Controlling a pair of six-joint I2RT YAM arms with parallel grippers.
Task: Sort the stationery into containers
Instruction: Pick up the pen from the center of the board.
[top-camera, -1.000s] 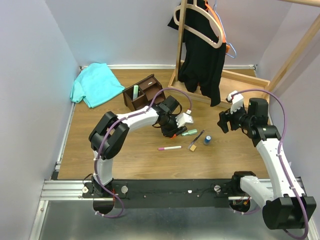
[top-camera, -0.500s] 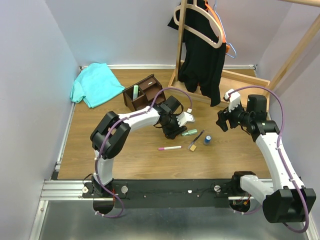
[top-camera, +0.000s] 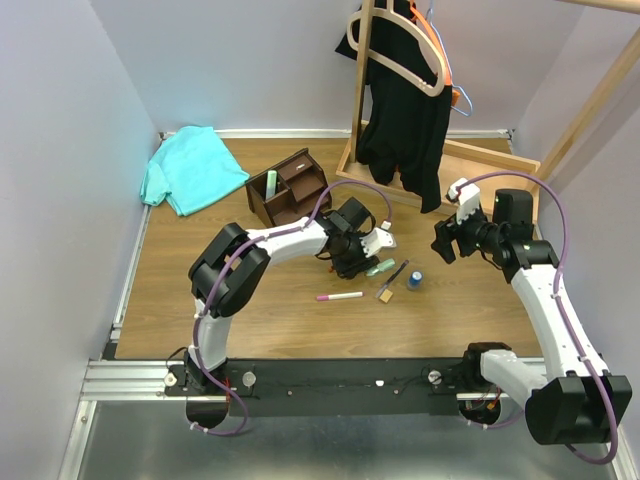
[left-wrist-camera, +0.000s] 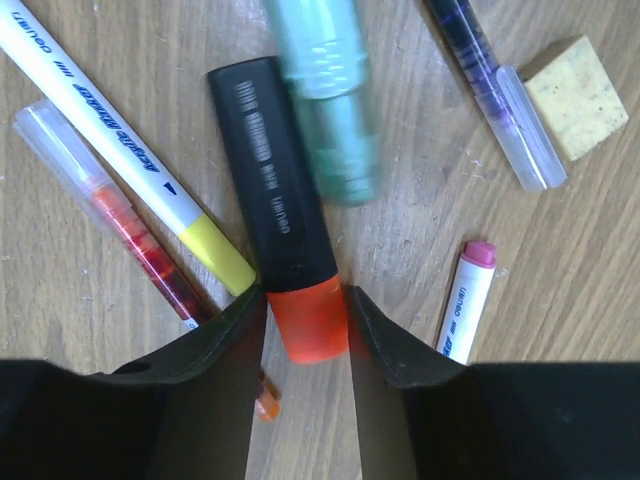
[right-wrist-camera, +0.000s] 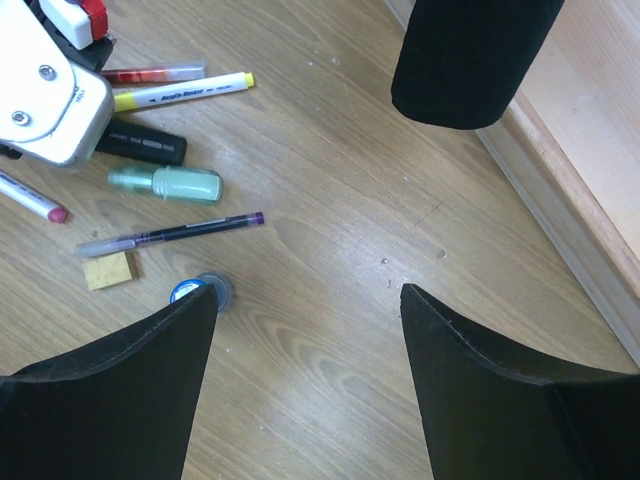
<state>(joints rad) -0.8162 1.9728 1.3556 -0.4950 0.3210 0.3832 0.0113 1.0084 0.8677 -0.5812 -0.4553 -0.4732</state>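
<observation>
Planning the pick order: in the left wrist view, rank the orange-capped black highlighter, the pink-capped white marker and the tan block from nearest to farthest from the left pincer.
1. Orange-capped black highlighter: its cap lies between the fingers of the left pincer.
2. Pink-capped white marker: just off to the right.
3. Tan block: far upper right corner.

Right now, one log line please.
left gripper: flanking orange-capped black highlighter, grip unclear | right gripper: open, empty | organizer: one green marker

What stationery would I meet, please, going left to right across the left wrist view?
White marker with yellow cap, black highlighter with orange cap, white marker with pink cap, tan square block.
</observation>
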